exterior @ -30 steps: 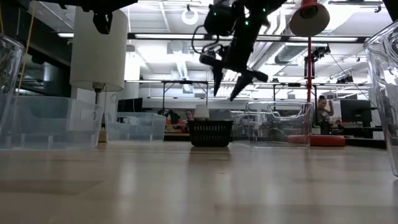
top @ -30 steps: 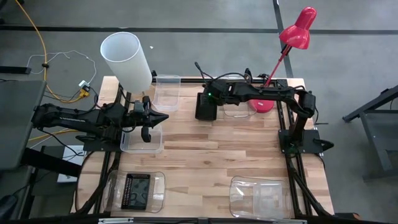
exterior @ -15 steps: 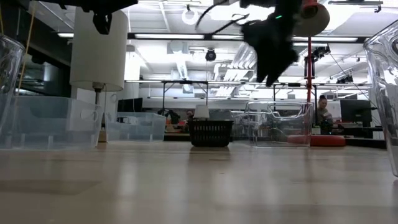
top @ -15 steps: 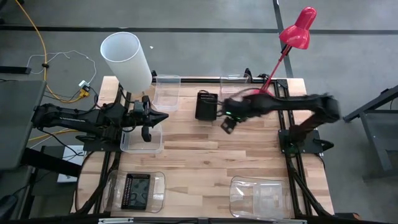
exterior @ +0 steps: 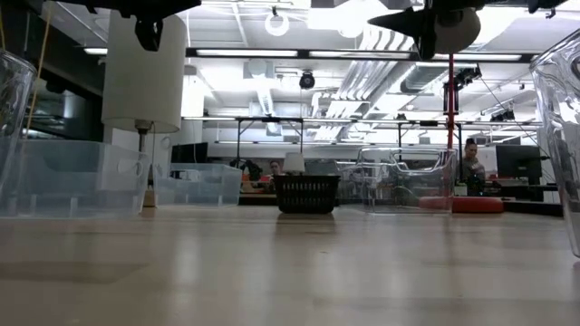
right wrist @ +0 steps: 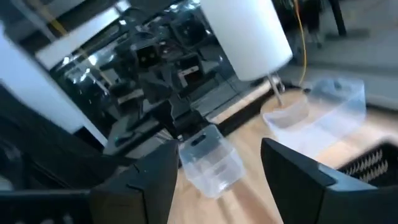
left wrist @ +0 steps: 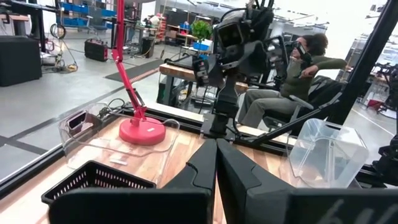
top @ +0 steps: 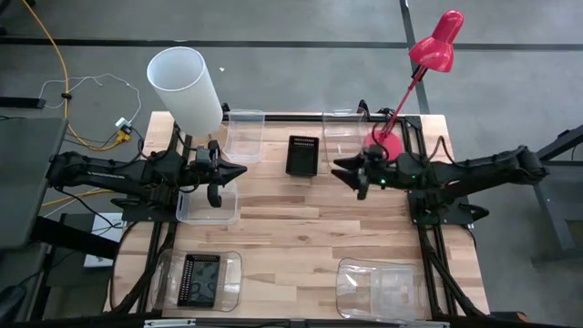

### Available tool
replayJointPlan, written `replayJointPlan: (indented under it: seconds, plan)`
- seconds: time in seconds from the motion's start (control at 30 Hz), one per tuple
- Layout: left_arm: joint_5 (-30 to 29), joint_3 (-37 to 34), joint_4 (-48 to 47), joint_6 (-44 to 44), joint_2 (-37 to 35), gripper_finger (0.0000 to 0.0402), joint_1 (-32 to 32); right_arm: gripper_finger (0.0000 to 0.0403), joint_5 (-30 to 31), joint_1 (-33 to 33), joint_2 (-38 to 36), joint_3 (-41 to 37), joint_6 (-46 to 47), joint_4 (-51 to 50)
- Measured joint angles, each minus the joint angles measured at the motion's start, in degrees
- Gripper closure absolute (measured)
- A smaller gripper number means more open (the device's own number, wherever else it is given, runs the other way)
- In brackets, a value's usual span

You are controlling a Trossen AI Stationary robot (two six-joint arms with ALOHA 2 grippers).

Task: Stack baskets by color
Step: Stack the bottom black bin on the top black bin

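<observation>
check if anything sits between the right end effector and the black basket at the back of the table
Nothing visible does. The right end effector hangs open in the air beside the black basket, with only bare table between them.

The left arm is stretched in from the tabletop's left edge, its left gripper (top: 239, 170) held above the surface with the jaws pressed shut, nothing between them. The right arm is extended high from the right side toward the middle, and the right gripper (top: 341, 169) is carried empty with the jaws spread wide.
</observation>
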Motion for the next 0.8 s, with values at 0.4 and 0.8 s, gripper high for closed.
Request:
replayJointPlan:
  seconds: [0.4, 0.8]
  plan:
    - [0.0, 0.0, -0.1, -0.2, 0.0, 0.0401, 0.0, 0.0269, -5.5, 0.2, 0.1, -0.4, -13.9, -1.1]
    - [-0.3, 0.0, -0.1, 0.0, 0.1, 0.0392, 0.0, 0.0399, -17.3, -3.0, 0.0, -0.4, -11.0, -2.6]
